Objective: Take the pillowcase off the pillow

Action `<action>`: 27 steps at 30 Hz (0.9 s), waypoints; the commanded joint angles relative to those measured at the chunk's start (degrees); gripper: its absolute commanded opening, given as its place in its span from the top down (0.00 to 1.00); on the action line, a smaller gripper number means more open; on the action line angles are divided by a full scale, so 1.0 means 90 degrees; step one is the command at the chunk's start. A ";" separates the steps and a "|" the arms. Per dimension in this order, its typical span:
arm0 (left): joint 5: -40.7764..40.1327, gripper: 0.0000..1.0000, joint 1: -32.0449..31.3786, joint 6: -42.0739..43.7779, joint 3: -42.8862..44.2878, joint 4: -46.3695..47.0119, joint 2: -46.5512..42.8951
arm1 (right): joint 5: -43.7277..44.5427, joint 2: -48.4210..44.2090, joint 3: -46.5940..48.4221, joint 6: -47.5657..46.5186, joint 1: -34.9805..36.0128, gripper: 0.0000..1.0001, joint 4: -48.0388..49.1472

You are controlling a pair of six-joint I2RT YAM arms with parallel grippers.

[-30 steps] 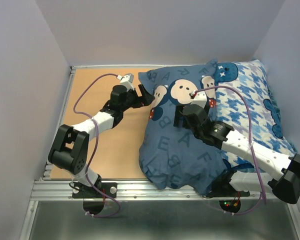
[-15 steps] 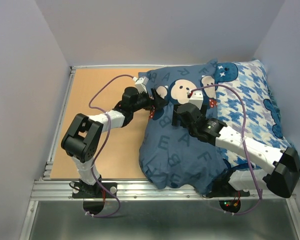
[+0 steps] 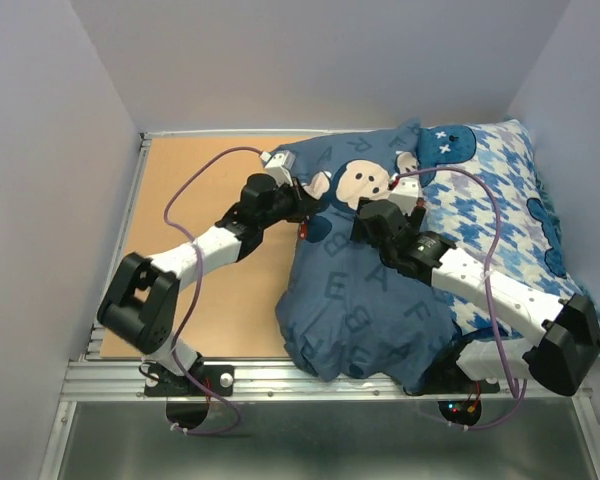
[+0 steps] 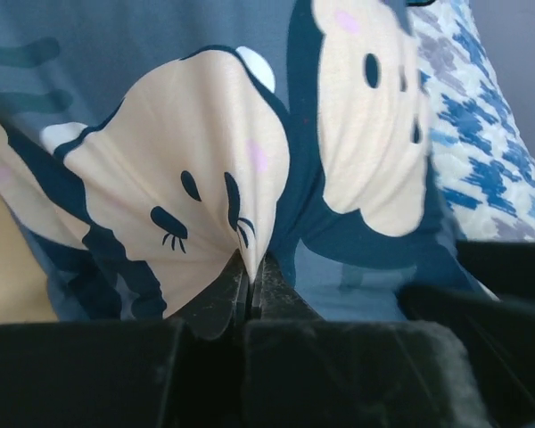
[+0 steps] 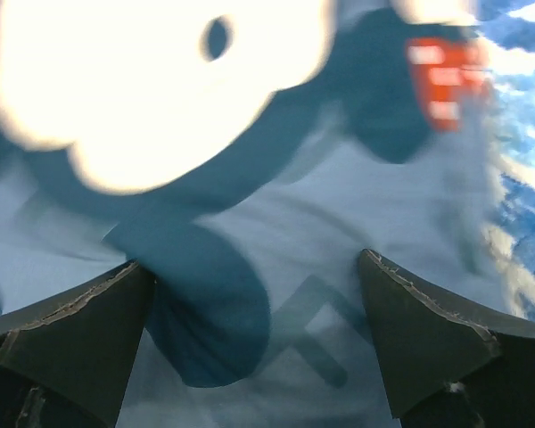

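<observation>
The dark slate-blue pillowcase (image 3: 365, 300), printed with letters and monkey faces, lies bulging across the table's middle. The pillow is hidden inside it. My left gripper (image 3: 308, 203) is shut on a pinched fold of the pillowcase at its left upper edge. In the left wrist view the cream monkey-face fabric (image 4: 187, 187) rises in a peak out of the shut left gripper (image 4: 250, 267). My right gripper (image 3: 366, 217) stands open, pressed down onto the pillowcase near its top. The cloth (image 5: 339, 214) spans flat between its wide-apart fingers (image 5: 419, 339), nothing gripped.
A blue-and-white houndstooth pillow (image 3: 505, 200) lies under and to the right of the pillowcase, against the right wall. Bare orange-brown board (image 3: 195, 290) lies on the left. Grey walls close in the left, back and right; a metal rail (image 3: 280, 378) runs along the front.
My left gripper moved right onto the pillowcase's edge and shut on a fold of it. The cloth near the monkey face has bunched up. The right gripper shifted slightly and stays open.
</observation>
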 commanded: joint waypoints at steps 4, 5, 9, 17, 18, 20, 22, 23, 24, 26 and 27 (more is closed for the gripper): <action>-0.1087 1.00 -0.0122 0.0395 -0.0147 -0.1690 -0.2636 | 0.0225 0.0787 0.0936 -0.0015 -0.1061 0.00 0.0164; -0.1194 1.00 -0.0152 0.0405 -0.0127 -0.2001 -0.2995 | 0.0050 0.1117 0.1160 -0.0063 -0.1110 0.00 0.0368; -0.1244 1.00 -0.0259 0.0395 -0.0020 -0.2355 -0.3711 | -0.1228 0.2104 0.1991 -0.0337 -0.1110 0.00 0.0497; -0.1808 1.00 -0.0894 0.0405 0.1307 -0.3068 -0.3480 | -0.6997 0.4079 0.2628 -0.1498 -0.0935 0.10 0.1461; -0.1994 1.00 -0.0913 0.0357 0.1550 -0.3078 -0.3352 | -0.7950 0.4108 0.2540 -0.1760 -0.0876 0.10 0.1570; -0.2306 1.00 -0.0923 0.0201 0.1784 -0.3283 -0.3079 | -0.8805 0.4118 0.2501 -0.2025 -0.0711 0.10 0.1688; -0.3204 1.00 -0.0923 -0.0228 0.2185 -0.3497 -0.2649 | -0.9799 0.4099 0.2500 -0.2308 -0.0515 0.10 0.1776; -0.3922 1.00 -0.0923 -0.0394 0.2322 -0.3585 -0.2358 | -1.0037 0.4060 0.2501 -0.2378 -0.0456 0.10 0.1795; -0.4200 1.00 -0.0923 -0.0705 0.2440 -0.3702 -0.2210 | -1.0291 0.4012 0.2510 -0.2456 -0.0349 0.10 0.1815; -0.5027 1.00 -0.0923 -0.0951 0.2877 -0.3878 -0.1733 | -1.0762 0.3866 0.2481 -0.2642 -0.0174 0.10 0.1863; -0.5188 1.00 -0.0894 -0.1117 0.3035 -0.4063 -0.1556 | -1.0849 0.3816 0.2481 -0.2671 -0.0134 0.09 0.1864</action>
